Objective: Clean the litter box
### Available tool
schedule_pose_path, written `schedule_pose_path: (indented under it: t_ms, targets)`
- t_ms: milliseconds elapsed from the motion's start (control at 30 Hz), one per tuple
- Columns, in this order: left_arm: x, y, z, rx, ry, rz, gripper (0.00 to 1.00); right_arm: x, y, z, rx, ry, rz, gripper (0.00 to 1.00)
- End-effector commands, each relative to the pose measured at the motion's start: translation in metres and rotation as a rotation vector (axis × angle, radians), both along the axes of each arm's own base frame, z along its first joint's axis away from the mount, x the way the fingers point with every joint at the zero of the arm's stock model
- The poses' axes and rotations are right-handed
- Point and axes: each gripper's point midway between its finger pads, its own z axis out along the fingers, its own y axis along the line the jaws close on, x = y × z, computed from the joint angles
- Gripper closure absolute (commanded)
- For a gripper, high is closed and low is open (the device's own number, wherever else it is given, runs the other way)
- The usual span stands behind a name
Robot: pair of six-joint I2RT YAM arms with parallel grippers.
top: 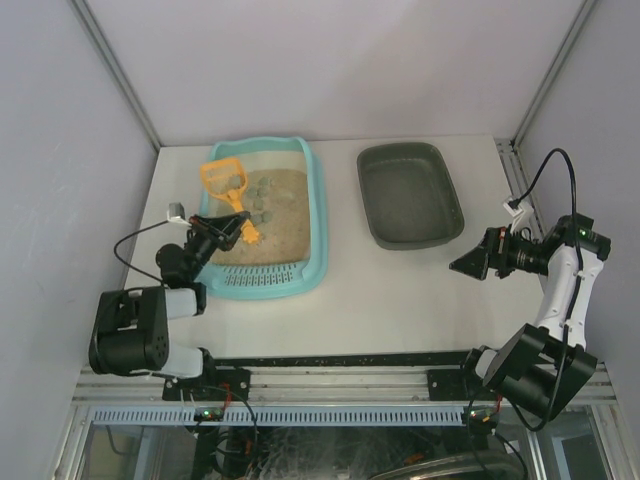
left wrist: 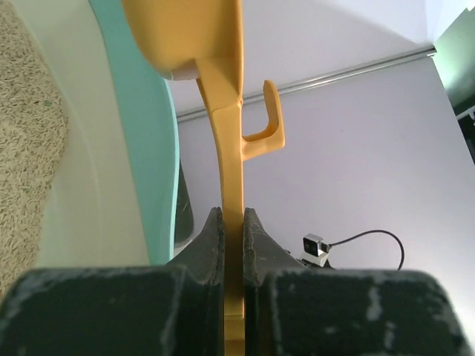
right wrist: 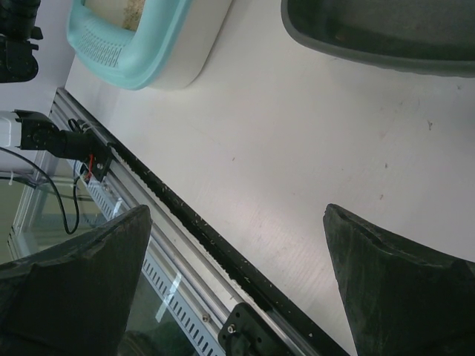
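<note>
The light-teal litter box [top: 318, 215] holds tan litter and several grey-green clumps [top: 262, 196]. An orange scoop [top: 223, 178] lies over the litter, its head toward the far end. My left gripper [top: 226, 233] is shut on the scoop's handle over the box's near half. In the left wrist view the handle [left wrist: 230, 148] runs up from between my left gripper's [left wrist: 234, 222] jaws, with the teal rim [left wrist: 145, 148] and litter [left wrist: 30, 133] at left. My right gripper [top: 468, 264] is open and empty above the table at right, also in its wrist view [right wrist: 236, 215].
A dark grey tray [top: 410, 195] stands right of the litter box, also in the right wrist view [right wrist: 386, 37]. The litter box's slotted corner shows there too [right wrist: 119, 52]. The table's near-edge rail [right wrist: 185, 215] shows in the right wrist view. Walls enclose the table.
</note>
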Motion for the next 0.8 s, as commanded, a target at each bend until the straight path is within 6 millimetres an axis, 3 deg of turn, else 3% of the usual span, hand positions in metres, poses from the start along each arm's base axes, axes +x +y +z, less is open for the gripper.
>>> schedule_pose_path:
  t_ms: [0, 33, 67, 100, 167, 200, 300, 367, 500, 567, 633, 700, 767]
  targets:
    - [-0.002, -0.033, 0.036, 0.013, -0.110, -0.207, 1.00, 0.007, -0.001, 0.012, -0.023, -0.063, 0.016, 0.00]
    - [-0.005, -0.030, 0.039, -0.001, -0.118, -0.189, 1.00, 0.007, -0.001, 0.011, -0.024, -0.060, 0.018, 0.00]
    - [-0.001, -0.013, 0.038, -0.006, -0.117, -0.118, 1.00, 0.007, 0.000, 0.011, -0.027, -0.060, 0.022, 0.00]
    - [0.002, -0.010, 0.027, 0.014, -0.079, -0.090, 1.00, 0.007, 0.000, 0.011, -0.028, -0.058, 0.022, 0.00]
    - [0.004, -0.037, -0.004, 0.148, 0.040, -0.182, 1.00, 0.007, 0.000, 0.012, -0.032, -0.063, 0.020, 0.00]
    - [0.002, -0.040, -0.005, 0.196, 0.032, -0.184, 1.00, 0.007, 0.000, 0.012, -0.032, -0.063, 0.019, 0.00]
    - [0.006, -0.019, 0.001, 0.207, 0.030, -0.073, 1.00, 0.006, -0.001, 0.011, -0.029, -0.057, 0.015, 0.00]
    - [0.002, -0.034, 0.005, 0.275, 0.009, -0.154, 1.00, 0.007, -0.002, 0.011, -0.025, -0.056, 0.012, 0.00]
    - [-0.002, -0.023, 0.029, 0.184, -0.061, -0.128, 1.00, 0.008, -0.002, 0.010, -0.024, -0.049, 0.017, 0.00]
    - [-0.007, -0.047, 0.040, 0.214, -0.101, -0.224, 1.00, 0.008, -0.002, 0.010, -0.031, -0.052, 0.014, 0.00]
    - [-0.007, -0.069, 0.035, 0.329, -0.069, -0.269, 1.00, 0.009, -0.003, 0.010, -0.035, -0.052, 0.008, 0.00]
    - [-0.003, -0.076, 0.026, 0.514, -0.001, -0.254, 1.00, 0.009, -0.004, 0.010, -0.039, -0.054, 0.005, 0.00]
    - [-0.002, -0.085, 0.031, 0.609, 0.022, -0.279, 1.00, 0.009, -0.005, 0.010, -0.043, -0.057, -0.002, 0.00]
